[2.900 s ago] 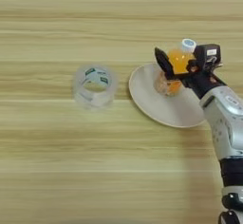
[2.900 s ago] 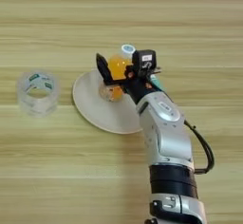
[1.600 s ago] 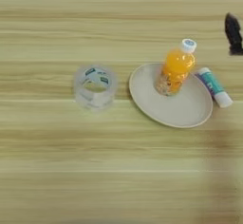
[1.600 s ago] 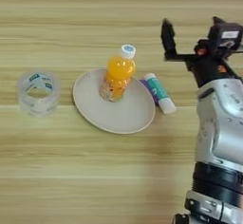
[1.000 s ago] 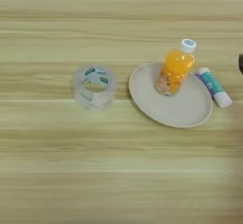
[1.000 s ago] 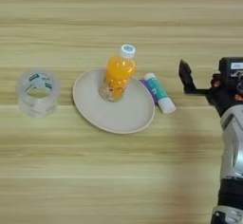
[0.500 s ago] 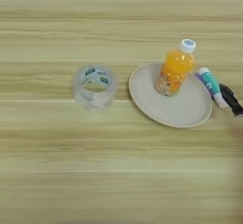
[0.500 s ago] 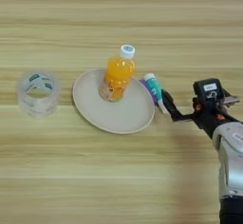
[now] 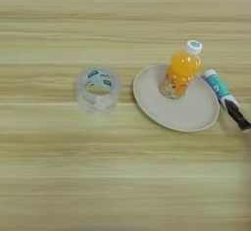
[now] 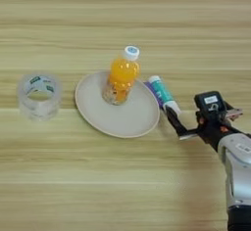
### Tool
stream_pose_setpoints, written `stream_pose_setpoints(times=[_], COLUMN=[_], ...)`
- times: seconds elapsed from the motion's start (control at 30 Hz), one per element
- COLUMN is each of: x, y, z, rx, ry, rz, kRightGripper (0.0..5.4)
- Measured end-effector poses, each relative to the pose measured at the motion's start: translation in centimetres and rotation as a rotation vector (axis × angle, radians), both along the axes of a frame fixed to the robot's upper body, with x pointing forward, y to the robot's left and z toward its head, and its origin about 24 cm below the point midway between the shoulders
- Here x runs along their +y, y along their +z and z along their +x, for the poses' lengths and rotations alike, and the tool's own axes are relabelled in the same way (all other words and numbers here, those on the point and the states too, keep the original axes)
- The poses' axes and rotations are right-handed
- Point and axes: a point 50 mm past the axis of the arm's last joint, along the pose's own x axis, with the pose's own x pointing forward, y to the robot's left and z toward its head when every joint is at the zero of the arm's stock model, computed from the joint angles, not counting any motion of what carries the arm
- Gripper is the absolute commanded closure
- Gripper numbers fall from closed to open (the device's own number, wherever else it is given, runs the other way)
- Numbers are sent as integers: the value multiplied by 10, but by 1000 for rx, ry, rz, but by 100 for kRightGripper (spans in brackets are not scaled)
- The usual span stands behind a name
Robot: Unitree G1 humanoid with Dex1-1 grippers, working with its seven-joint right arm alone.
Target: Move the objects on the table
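The orange drink bottle [image 10: 121, 76] is standing on the plate [image 10: 117, 115]. The end effector [image 10: 176, 123] is touching the tube's [image 10: 163, 95] near end; its fingers are open.

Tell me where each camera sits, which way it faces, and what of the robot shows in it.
Left eye view: on the head, looking down at the table; only a black fingertip shows.
Right eye view: same head, aimed slightly further right; the right gripper and silver forearm show.
Shared: bottle on the plate, tube, tape roll.
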Motion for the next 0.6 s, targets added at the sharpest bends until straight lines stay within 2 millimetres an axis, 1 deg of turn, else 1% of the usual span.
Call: stream_pose_setpoints(times=[0.07, 0.2, 0.33, 0.6], x=[0, 1, 0, 0], y=[-5, -7, -15, -20], z=[-1, -1, -2, 2], rx=[21, 28, 57, 66], ry=[-1, 12, 7, 7], rz=[7, 6, 17, 30], kRightGripper=[2, 2, 2, 2])
